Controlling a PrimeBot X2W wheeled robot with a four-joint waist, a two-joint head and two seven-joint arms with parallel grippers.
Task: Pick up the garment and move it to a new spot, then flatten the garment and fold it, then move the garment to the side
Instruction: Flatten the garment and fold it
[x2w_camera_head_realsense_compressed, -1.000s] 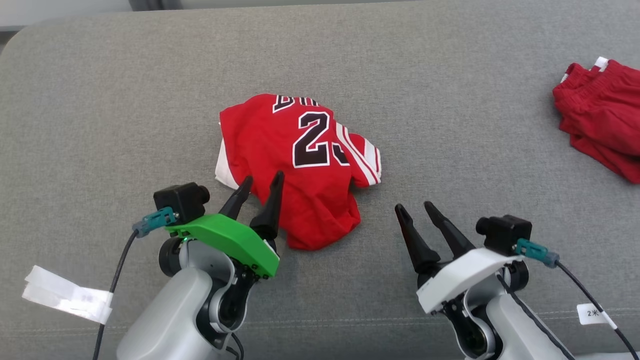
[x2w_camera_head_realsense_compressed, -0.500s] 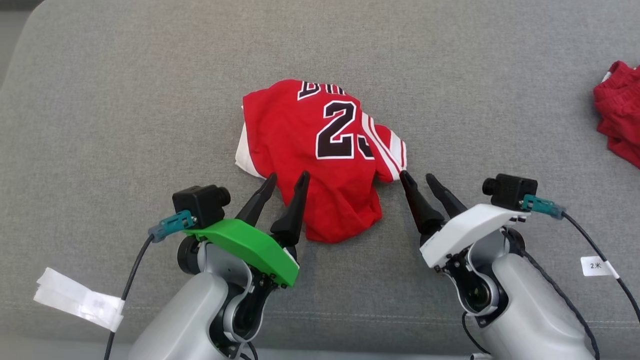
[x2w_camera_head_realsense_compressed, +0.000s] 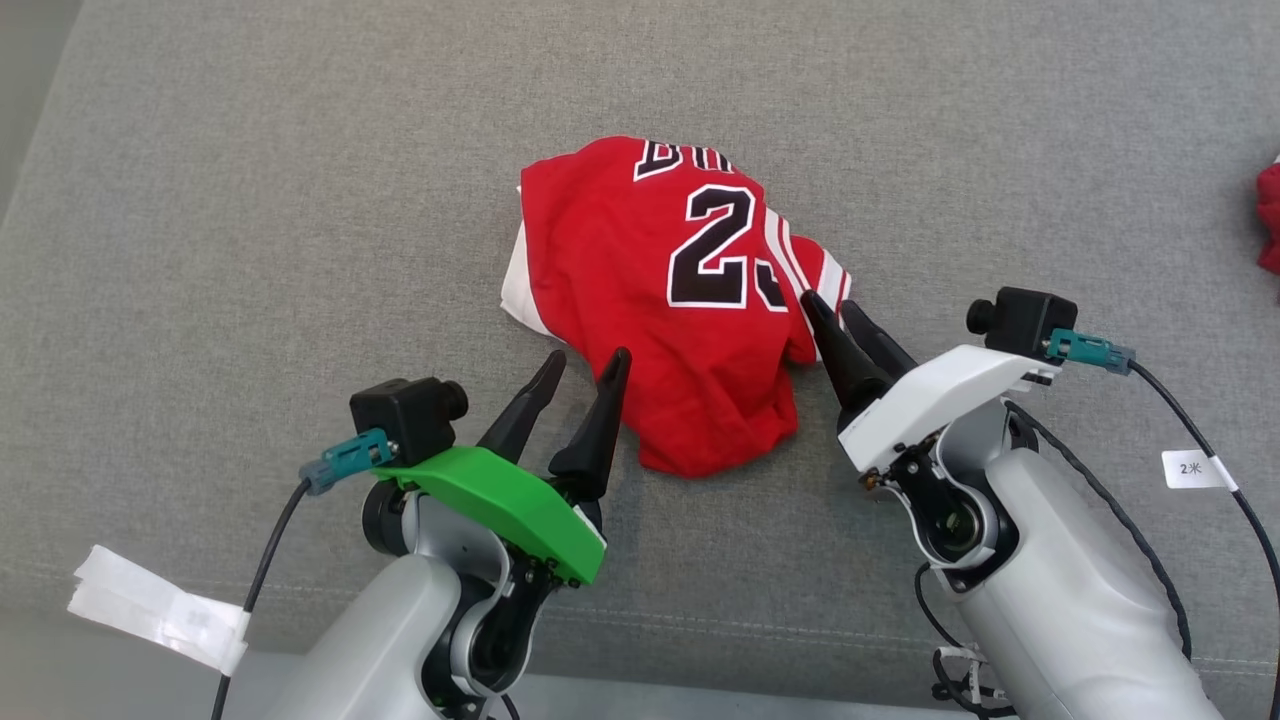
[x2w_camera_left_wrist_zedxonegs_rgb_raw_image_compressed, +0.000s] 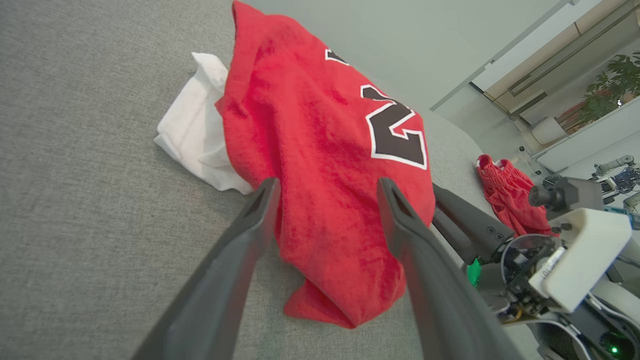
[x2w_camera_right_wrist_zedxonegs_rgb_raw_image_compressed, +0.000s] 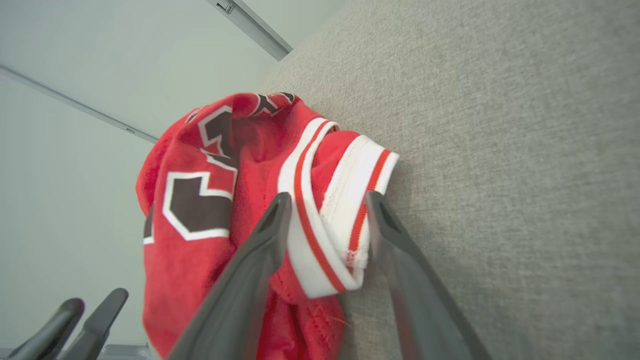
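A crumpled red jersey (x2w_camera_head_realsense_compressed: 680, 300) with a black "23" and white-and-red striped trim lies on the grey cushion (x2w_camera_head_realsense_compressed: 250, 250). My right gripper (x2w_camera_head_realsense_compressed: 828, 305) is open at the jersey's right edge. In the right wrist view its fingertips (x2w_camera_right_wrist_zedxonegs_rgb_raw_image_compressed: 327, 197) straddle the striped trim (x2w_camera_right_wrist_zedxonegs_rgb_raw_image_compressed: 345, 215). My left gripper (x2w_camera_head_realsense_compressed: 588, 358) is open just off the jersey's lower left edge. In the left wrist view (x2w_camera_left_wrist_zedxonegs_rgb_raw_image_compressed: 327, 185) red cloth (x2w_camera_left_wrist_zedxonegs_rgb_raw_image_compressed: 320, 135) shows between and beyond the fingers, with a white inner layer (x2w_camera_left_wrist_zedxonegs_rgb_raw_image_compressed: 195, 135) to their left.
A second red garment (x2w_camera_head_realsense_compressed: 1268, 215) lies at the far right, also seen as red shorts (x2w_camera_left_wrist_zedxonegs_rgb_raw_image_compressed: 510, 200). White tape (x2w_camera_head_realsense_compressed: 160, 610) hangs on the left cable and a label (x2w_camera_head_realsense_compressed: 1190, 468) on the right cable. The cushion's front edge runs along the bottom.
The head camera has shifted, so the scene sits further right and up. My right gripper has advanced from short of the jersey to its striped edge. The left gripper holds roughly its place.
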